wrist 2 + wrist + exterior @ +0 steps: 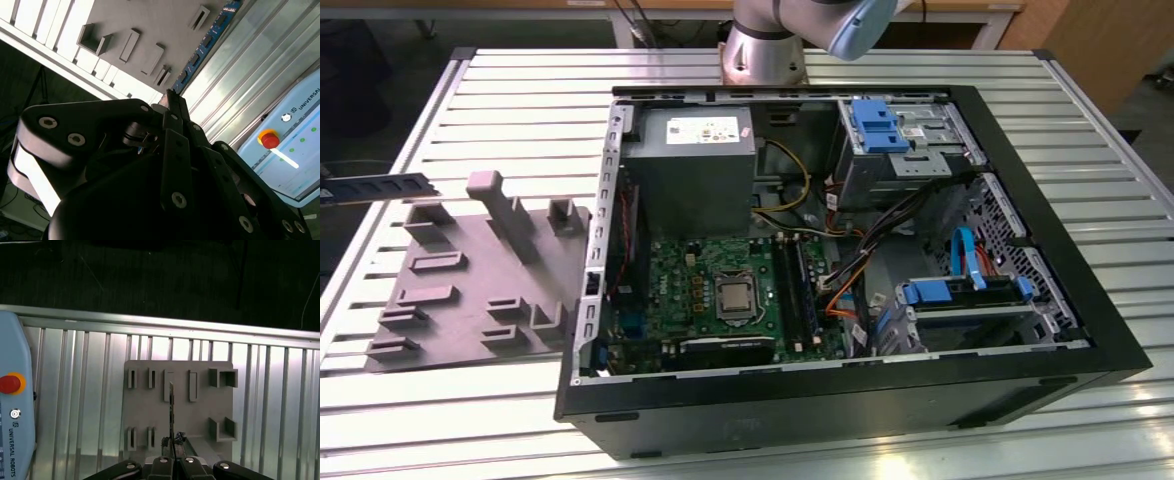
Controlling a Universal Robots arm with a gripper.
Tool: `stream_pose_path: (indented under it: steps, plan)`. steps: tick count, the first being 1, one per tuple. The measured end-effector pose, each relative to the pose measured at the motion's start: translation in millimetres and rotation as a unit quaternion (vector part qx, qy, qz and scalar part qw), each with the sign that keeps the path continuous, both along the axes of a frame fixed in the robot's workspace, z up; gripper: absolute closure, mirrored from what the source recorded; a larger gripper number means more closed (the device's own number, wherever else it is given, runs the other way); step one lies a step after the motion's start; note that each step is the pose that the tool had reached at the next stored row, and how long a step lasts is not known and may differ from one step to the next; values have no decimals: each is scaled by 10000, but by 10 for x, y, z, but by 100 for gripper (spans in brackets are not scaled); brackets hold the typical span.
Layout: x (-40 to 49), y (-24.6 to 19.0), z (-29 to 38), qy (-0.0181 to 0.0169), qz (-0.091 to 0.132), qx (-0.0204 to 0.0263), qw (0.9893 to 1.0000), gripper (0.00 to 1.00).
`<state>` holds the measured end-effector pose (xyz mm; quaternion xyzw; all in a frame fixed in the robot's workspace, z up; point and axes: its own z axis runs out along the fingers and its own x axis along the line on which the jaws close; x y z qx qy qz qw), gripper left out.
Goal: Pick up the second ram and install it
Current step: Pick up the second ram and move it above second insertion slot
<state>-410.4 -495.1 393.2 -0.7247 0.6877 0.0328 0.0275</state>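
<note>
While the gripper (172, 449) is pinching 1 end of the second ram (171, 407), the stick is jutting ahead of it toward the grey slotted block (200, 420); likely light, stiff, fragile, needing edge holds.

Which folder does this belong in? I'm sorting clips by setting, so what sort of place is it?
Probably a robotics lab bench: an opened computer case lies on a slatted metal table, a grey fixture block beside it, and the arm's hand grips the second ram.
</note>
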Motion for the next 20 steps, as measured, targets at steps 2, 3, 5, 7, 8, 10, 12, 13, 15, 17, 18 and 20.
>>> stream_pose_path:
  steps: [2,3,5,7,8,10,12,13,15,17,18,20]
  plan:
    - [12,0,0,0,0,0,10000,89]
    - [18,0,0,0,0,0,10000,89]
    - [30,0,0,0,0,0,10000,89]
    - [43,0,0,0,0,0,10000,89]
    - [50,0,0,0,0,0,10000,89]
    - [63,0,0,0,0,0,10000,89]
    - [76,0,0,0,0,0,10000,89]
    - [82,0,-1,0,0,0,10000,89]
    - [93,0,-1,-1,0,0,10000,89]
    - [105,0,-1,-1,0,0,10000,89]
    - [111,0,-1,0,0,0,10000,89]
    - [122,0,0,0,0,0,10000,89]
